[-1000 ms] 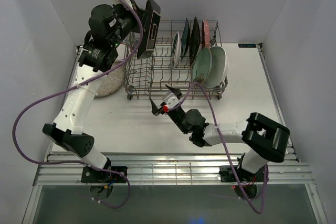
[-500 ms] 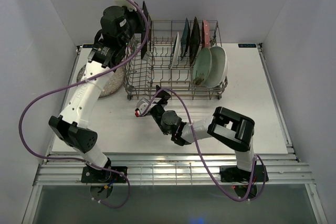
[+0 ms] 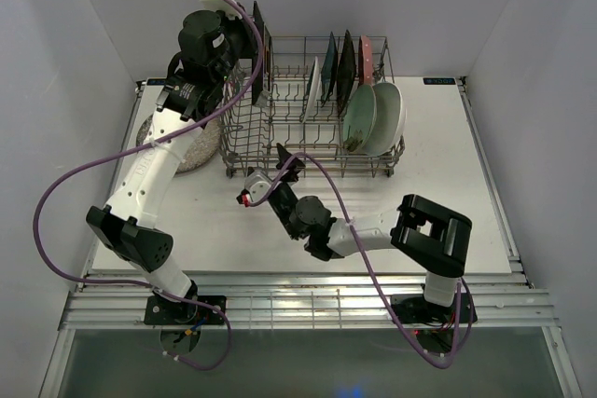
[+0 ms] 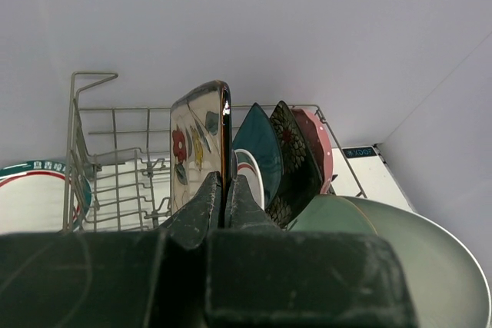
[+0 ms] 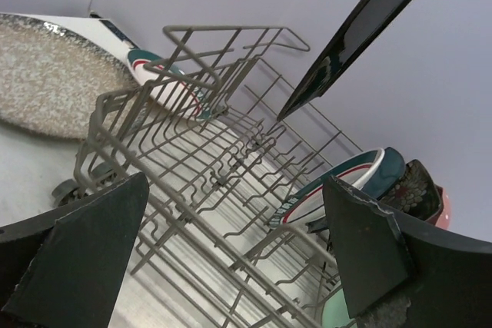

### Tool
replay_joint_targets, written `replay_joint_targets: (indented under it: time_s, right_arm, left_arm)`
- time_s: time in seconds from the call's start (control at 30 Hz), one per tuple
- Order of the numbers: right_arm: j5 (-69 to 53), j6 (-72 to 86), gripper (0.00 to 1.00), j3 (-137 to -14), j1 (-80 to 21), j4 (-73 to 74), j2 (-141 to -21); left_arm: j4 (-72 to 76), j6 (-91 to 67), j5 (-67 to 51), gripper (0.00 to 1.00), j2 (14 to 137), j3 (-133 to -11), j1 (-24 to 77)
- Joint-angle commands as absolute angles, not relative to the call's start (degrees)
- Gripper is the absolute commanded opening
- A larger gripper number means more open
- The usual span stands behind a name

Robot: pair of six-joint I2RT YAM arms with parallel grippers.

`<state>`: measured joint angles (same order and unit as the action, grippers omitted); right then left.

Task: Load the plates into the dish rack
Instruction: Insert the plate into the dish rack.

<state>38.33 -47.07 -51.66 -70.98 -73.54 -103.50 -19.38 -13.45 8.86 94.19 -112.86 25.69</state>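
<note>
My left gripper is shut on the cream flowered square plate and holds it upright, edge-on, above the left end of the dish rack. In the left wrist view the plate rises from the closed gripper. The rack holds a rimmed white plate, a teal square, a black floral, a pink, a mint and a white oval plate. My right gripper is open and empty, low at the rack's front.
A speckled grey plate lies on the table left of the rack, also in the right wrist view. A second rimmed white plate lies beyond it. Grey walls close in the back and both sides.
My left gripper has turned the flowered plate from tilted to upright and edge-on over the rack's left end. My right arm has swung left along the rack's front.
</note>
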Motion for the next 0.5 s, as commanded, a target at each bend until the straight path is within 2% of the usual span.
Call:
replay_joint_targets:
  time_s: [0.0,0.47]
  right_arm:
    - [41.1,-48.9,1.00,-56.1,-71.5,-108.2,-102.2]
    - [48.1,-59.2,1.00,-78.8,-70.3,-108.3,-110.6]
  left_arm:
    - [-10.3,-15.9,10.4,0.00,88.2,-117.5,26.0]
    - [-15.0,-18.5,15.4,0.00,88.9,-120.6,26.0]
